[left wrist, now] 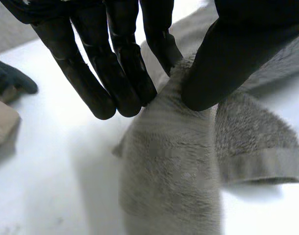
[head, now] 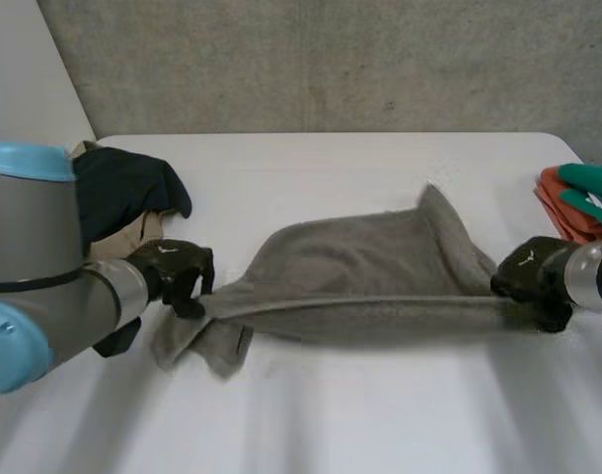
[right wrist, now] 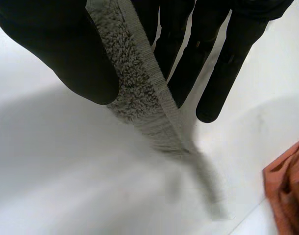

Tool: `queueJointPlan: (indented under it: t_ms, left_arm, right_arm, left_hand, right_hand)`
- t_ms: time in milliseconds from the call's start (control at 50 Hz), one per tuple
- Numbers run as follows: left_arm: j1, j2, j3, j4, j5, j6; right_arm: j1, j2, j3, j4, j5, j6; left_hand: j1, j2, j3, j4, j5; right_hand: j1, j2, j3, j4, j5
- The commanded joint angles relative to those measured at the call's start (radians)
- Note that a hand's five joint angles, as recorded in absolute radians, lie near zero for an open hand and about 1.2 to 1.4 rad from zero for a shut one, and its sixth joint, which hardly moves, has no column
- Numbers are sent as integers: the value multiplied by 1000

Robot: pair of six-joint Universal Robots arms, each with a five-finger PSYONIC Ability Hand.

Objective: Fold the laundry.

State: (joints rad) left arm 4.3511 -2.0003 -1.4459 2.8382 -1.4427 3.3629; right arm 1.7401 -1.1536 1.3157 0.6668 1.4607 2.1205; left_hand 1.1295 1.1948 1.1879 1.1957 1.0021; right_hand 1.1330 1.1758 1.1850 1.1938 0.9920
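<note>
A grey towel (head: 365,272) lies across the middle of the white table (head: 311,415), its near edge pulled taut between my two hands. My left hand (head: 175,276) pinches the towel's left end, where a loose flap hangs down. In the left wrist view the thumb (left wrist: 223,58) presses the towel (left wrist: 174,161) against the fingers (left wrist: 125,73). My right hand (head: 531,278) holds the right end of the same edge. Seen from the right wrist, its thumb (right wrist: 66,54) and fingers (right wrist: 188,63) pinch the hemmed edge of the towel (right wrist: 139,88), lifted a little above the table.
A dark green cloth (head: 128,188) lies over a beige one (head: 133,237) at the table's left side. Orange cloth (head: 563,202) and green cloth (head: 592,188) lie at the right edge, close to my right hand. The orange cloth (right wrist: 286,191) appears beside my right hand.
</note>
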Motion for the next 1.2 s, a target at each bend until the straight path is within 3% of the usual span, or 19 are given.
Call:
queueJointPlan:
  t_ms: [20,120,240,320,440,580,820,920,980,1100,1200]
  left_arm:
    - [-5,-106,263,67,-10,29]
    - [-1,-80,452,309,-36,-8]
    - [2,-12,524,662,-81,-100]
    - [13,11,507,685,-73,-99]
    - [47,37,423,612,-47,-99]
    - [70,46,166,581,-12,-92]
    - [120,-49,-105,570,34,-19]
    - [131,-63,-149,529,68,26]
    - [128,-49,-162,481,74,39]
    - [133,11,-209,337,76,49]
    - [145,116,-277,144,71,124]
  right_arm:
    - [36,126,-258,-168,70,188]
    - [55,127,-409,-462,102,334]
    - [49,34,-385,-911,106,447]
    - [47,5,-339,-1039,87,449]
    - [41,3,-297,-929,49,447]
    - [13,23,-167,-817,-6,449]
    - [-96,206,5,-762,-43,392]
    - [-117,232,10,-658,-43,434]
    - [-123,227,16,-604,-54,460]
    - [-159,158,53,-494,-121,446]
    - [-226,32,132,-235,-122,242]
  left_hand:
    - [267,201,208,201,220]
    - [267,201,208,201,220]
    - [267,201,208,201,220]
    - [267,201,208,201,220]
    - [267,201,208,201,220]
    - [267,201,208,201,220]
    - [267,201,208,201,220]
    - [267,201,208,201,220]
    - [267,201,208,201,220]
    - [267,201,208,201,220]
    - [267,201,208,201,220]
  right_hand:
    - [263,220,211,202,230]
    - [263,220,211,202,230]
    - [263,220,211,202,230]
    - [263,220,211,202,230]
    - [263,220,211,202,230]
    - [263,220,211,202,230]
    - [263,220,211,202,230]
    - [49,6,-3,-12,15]
    - [262,219,210,201,228]
    - [263,220,211,202,230]
    - [263,220,211,202,230]
